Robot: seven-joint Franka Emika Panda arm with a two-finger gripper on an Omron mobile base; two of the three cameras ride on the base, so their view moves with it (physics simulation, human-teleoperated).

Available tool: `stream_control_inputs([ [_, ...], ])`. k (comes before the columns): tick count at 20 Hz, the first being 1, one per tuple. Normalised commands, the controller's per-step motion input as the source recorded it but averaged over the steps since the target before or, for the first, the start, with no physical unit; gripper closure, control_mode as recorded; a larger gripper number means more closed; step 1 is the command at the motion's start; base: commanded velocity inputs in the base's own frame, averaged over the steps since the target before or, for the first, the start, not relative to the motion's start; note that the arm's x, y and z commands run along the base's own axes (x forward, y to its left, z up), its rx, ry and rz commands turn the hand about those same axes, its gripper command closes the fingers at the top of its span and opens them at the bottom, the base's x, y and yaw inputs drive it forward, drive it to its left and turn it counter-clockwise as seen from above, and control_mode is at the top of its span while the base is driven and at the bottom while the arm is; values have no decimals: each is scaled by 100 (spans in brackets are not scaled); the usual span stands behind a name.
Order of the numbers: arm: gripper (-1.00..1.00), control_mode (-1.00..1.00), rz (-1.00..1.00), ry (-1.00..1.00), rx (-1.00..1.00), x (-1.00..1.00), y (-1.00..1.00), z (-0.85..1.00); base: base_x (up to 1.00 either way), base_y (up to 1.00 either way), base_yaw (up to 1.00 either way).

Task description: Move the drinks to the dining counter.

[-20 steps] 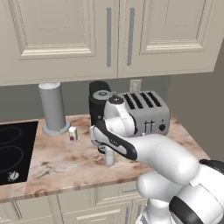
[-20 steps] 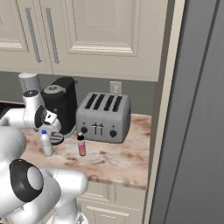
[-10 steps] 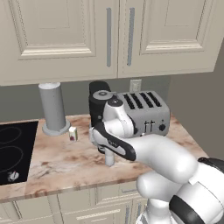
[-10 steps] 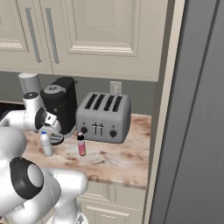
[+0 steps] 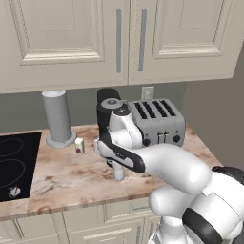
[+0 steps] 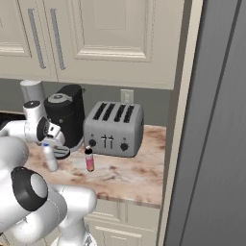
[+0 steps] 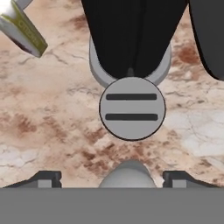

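Marbled beige-brown countertop [image 6: 129, 175], glossy, veined. Whitish-clear bottle [image 6: 49, 157], cylindrical, blue cap, tilted just in front of the black coffee maker [image 6: 67, 116]; in the hand view its rounded top [image 7: 127, 174] sits between the finger tips [image 7: 46, 179], which stand wide apart on either side, apparently touching it. Gripper [image 7: 111, 180] poised directly above the bottle, nothing held. Pink bottle [image 6: 89, 159], dark cap, upright just right of the clear one, before the toaster. Four-slot brushed-metal toaster [image 6: 114, 128], boxy. Grey cylindrical canister [image 5: 58, 116] and small carton [image 5: 79, 145] left. Black cooktop [image 5: 14, 164] at far left.
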Motion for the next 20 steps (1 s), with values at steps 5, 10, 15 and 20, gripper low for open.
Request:
stream_control_inputs([
  [5,100,-100,1,0,0,-31,-10,-35,0,0,0],
  [10,100,-100,3,0,0,-41,-18,-39,0,0,0],
  [15,100,-100,1,-1,0,-40,-11,-2,0,0,0],
  [20,100,-100,6,-7,0,-29,0,65,0,0,0],
])
